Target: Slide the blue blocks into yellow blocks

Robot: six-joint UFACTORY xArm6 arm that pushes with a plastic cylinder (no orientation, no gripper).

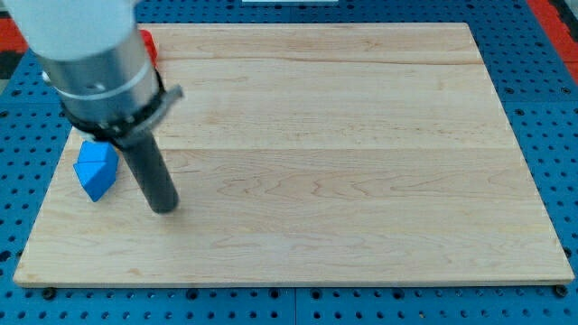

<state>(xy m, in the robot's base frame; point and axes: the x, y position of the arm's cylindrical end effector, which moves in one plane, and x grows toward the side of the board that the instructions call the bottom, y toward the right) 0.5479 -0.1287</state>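
A blue block (96, 169) with a pointed, house-like shape lies near the left edge of the wooden board (343, 153). My tip (164, 208) rests on the board just to the right of the blue block and slightly lower, a short gap apart from it. A red block (147, 44) shows partly at the view's top left, mostly hidden behind the arm's grey body (90, 54). No yellow block shows in the view.
The board lies on a blue perforated table (551, 108) that surrounds it on all sides. The arm's body covers the board's top left corner.
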